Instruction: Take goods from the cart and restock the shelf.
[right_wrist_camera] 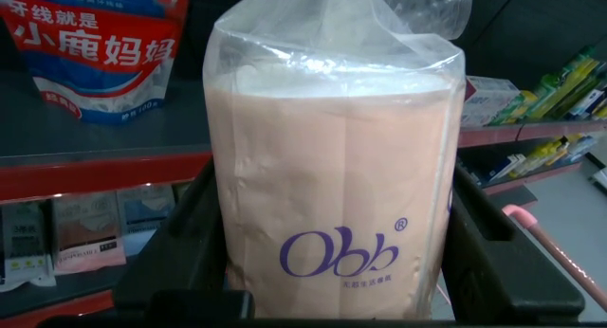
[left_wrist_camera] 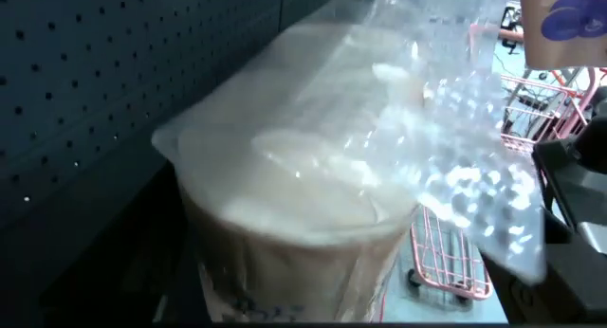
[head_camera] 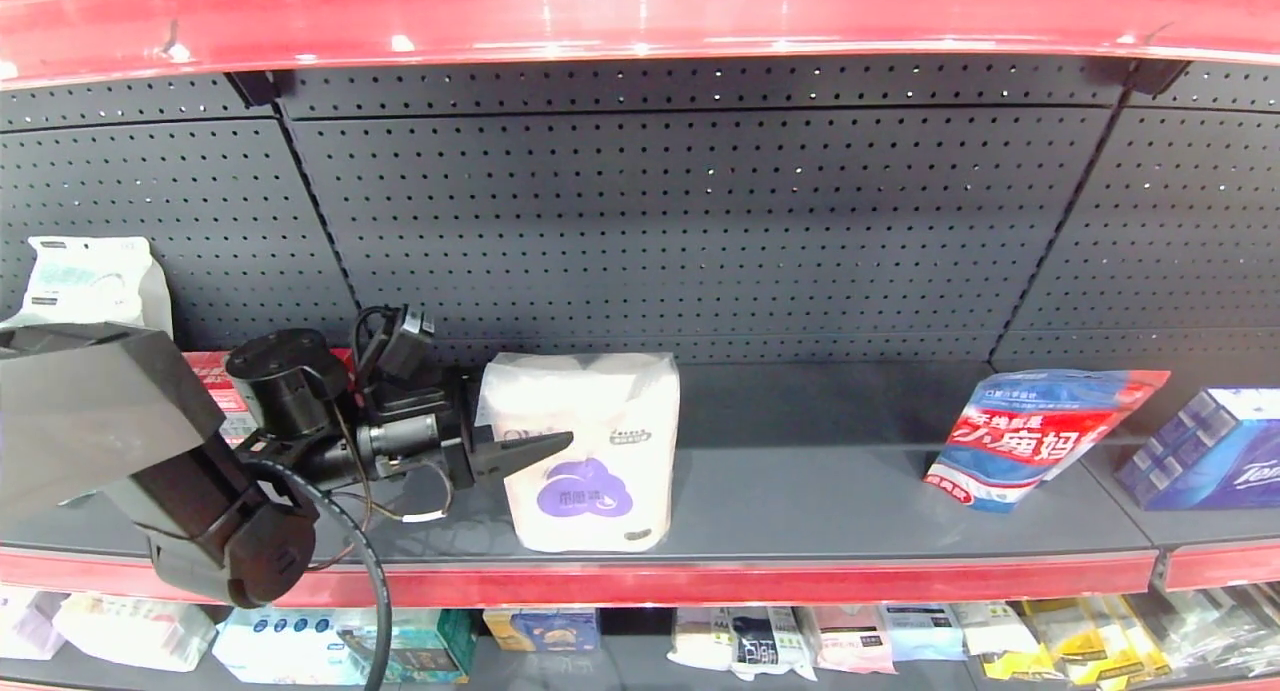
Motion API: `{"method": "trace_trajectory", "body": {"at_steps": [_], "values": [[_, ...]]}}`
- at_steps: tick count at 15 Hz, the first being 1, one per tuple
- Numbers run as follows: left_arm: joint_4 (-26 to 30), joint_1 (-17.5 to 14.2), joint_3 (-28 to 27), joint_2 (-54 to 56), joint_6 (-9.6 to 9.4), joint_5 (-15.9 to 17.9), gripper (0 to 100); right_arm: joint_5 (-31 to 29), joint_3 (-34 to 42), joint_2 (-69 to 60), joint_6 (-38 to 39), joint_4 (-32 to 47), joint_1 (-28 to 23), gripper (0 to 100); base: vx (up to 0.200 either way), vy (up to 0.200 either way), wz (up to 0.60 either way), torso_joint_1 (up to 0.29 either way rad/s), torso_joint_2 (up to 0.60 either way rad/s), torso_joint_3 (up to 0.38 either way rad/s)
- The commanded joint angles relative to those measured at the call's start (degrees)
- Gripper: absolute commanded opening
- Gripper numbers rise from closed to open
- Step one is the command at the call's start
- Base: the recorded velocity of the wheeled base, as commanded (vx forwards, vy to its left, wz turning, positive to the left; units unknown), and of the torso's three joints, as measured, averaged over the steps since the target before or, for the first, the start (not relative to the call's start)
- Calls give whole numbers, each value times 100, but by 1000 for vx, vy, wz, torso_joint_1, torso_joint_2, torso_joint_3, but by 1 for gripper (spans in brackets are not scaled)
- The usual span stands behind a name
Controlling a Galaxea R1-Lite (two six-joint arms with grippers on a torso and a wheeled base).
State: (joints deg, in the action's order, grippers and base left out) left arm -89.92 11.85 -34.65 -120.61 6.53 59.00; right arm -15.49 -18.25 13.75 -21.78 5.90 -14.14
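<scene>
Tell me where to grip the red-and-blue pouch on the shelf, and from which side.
Probably its upper edge, coming from the front: the pouch stands tilted on the shelf, flat and thin, with its top free and a blue box close beside.

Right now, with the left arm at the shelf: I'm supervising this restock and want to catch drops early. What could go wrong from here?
1. The roll pack stands near the shelf's red front lip, with the left gripper against its side; a careless pull-back could drag or tip it off.
2. The right gripper holds a second roll pack by one end, so it may lean while being placed.
</scene>
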Motion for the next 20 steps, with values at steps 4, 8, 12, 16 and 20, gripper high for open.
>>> {"method": "trace_trajectory", "body": {"at_steps": [4, 8, 12, 16, 20], "values": [[-8, -78, -165, 407, 182, -64, 100, 3, 6, 5, -1, -1, 8, 0, 0, 0, 0, 0, 0, 0], [-8, -16, -236, 530, 146, -592, 100, 3, 14, 5, -1, -1, 8, 0, 0, 0, 0, 0, 0, 0], [-8, 37, -280, 688, 217, -1066, 100, 3, 23, 5, -1, -1, 8, 0, 0, 0, 0, 0, 0, 0], [-8, 19, -227, 838, 472, -1075, 100, 3, 32, 31, -1, -1, 8, 0, 0, 0, 0, 0, 0, 0], [18, -42, -543, 1075, 814, -1145, 100, 3, 41, 75, -1, -1, 8, 0, 0, 0, 0, 0, 0, 0]]}}
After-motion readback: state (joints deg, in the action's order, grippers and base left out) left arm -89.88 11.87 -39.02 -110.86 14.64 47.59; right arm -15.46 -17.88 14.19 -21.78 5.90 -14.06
